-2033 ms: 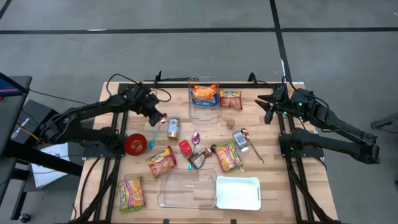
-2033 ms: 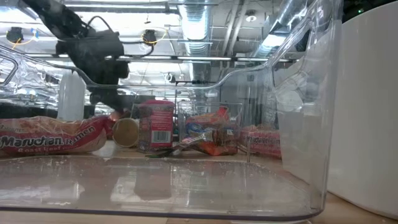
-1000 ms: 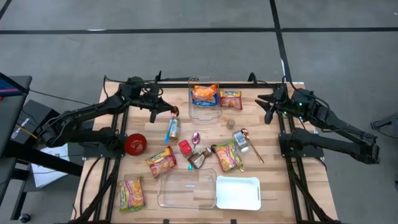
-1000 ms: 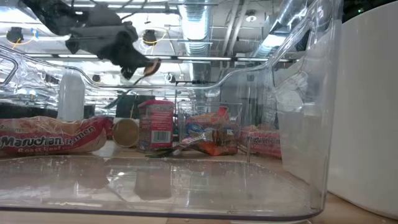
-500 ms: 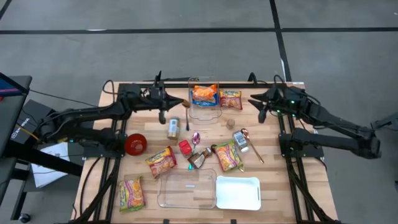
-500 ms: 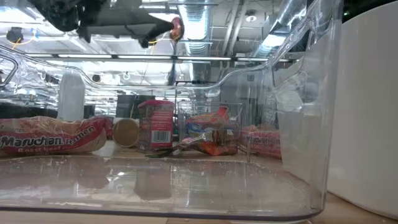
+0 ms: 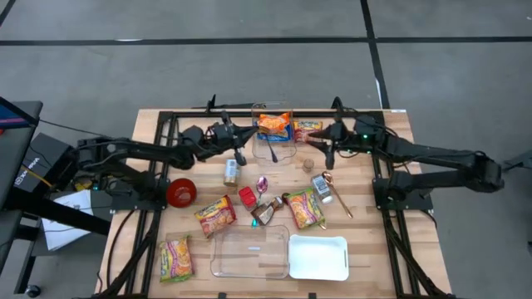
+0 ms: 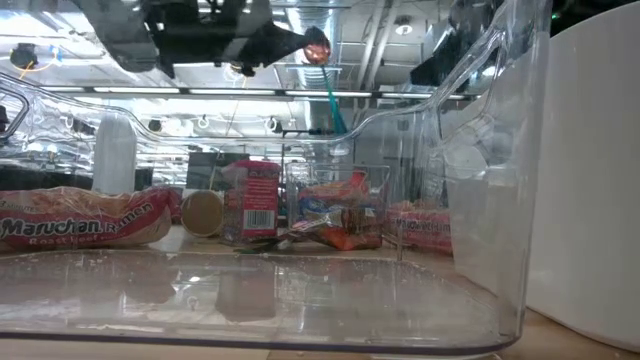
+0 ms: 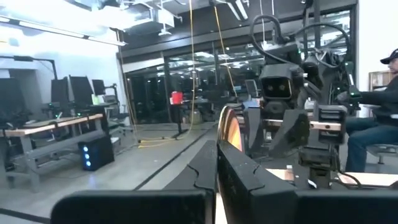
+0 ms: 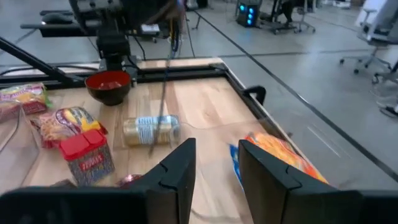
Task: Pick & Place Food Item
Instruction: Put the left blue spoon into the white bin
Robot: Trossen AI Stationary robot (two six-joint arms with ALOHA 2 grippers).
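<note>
Spoon, teal-handled with a coppery bowl (image 7: 271, 150) | hangs over the tall clear plastic bin (image 7: 286, 154), pinched shut in left gripper (image 7: 249, 135) | right gripper (image 7: 321, 146) just beside the bin, fingers apart, empty | judged: pick done, release pending

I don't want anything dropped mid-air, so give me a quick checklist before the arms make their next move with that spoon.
1. Grip on the spoon: ok. The left gripper is shut on its bowl end and the handle hangs down.
2. Spoon clear of things on the table: ok. In the low view it hangs well above the can and the packets.
3. Right gripper ready to receive: ok. Its fingers are open and empty, facing the spoon.
4. Grippers apart: ok. The high view shows a gap between them.
5. Spoon directly over the clear bin: ok.
</note>
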